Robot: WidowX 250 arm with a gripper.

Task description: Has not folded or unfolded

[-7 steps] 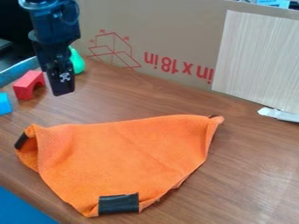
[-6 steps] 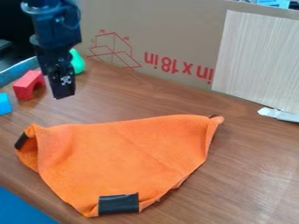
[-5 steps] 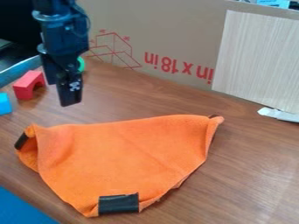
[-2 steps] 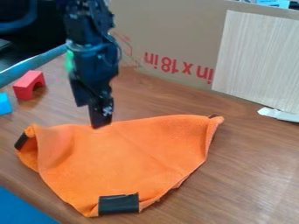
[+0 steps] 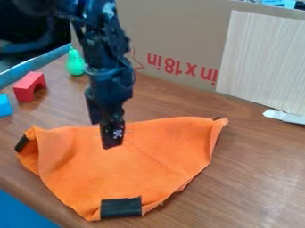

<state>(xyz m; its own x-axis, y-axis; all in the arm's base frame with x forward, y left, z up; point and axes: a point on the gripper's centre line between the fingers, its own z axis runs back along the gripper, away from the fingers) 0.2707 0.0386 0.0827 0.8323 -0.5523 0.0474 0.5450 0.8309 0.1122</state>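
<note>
A black robot gripper (image 5: 111, 143) hangs down from the upper left of the view over an orange cloth (image 5: 131, 164), its tip above the cloth's upper part, left of the middle. Whether the gripper is clenched or released cannot be told from this angle, nor whether its tip touches the fabric.

The cloth lies spread in a rough triangle on a brown wood-grain table (image 5: 256, 173), one point toward the near edge of the view. A black band (image 5: 121, 207) wraps that near point, and another black band (image 5: 21, 144) marks the left corner, where the fabric bunches and turns up. At the far right corner the cloth curls to a small dark tip, and the right side shows a narrow fold.

Beyond the cloth, to the upper left, stand a red arch-shaped block (image 5: 25, 87) and, nearer the left edge, a blue block (image 5: 4, 106), with a green pear-shaped toy (image 5: 76, 64) farther back. A blue surface (image 5: 21, 213) fills the lower left corner. Cardboard (image 5: 179, 26) with red print rises behind the table, a pale wood-grain panel (image 5: 262, 58) upright against it at right, with a white object (image 5: 285, 116) at the panel's foot.
</note>
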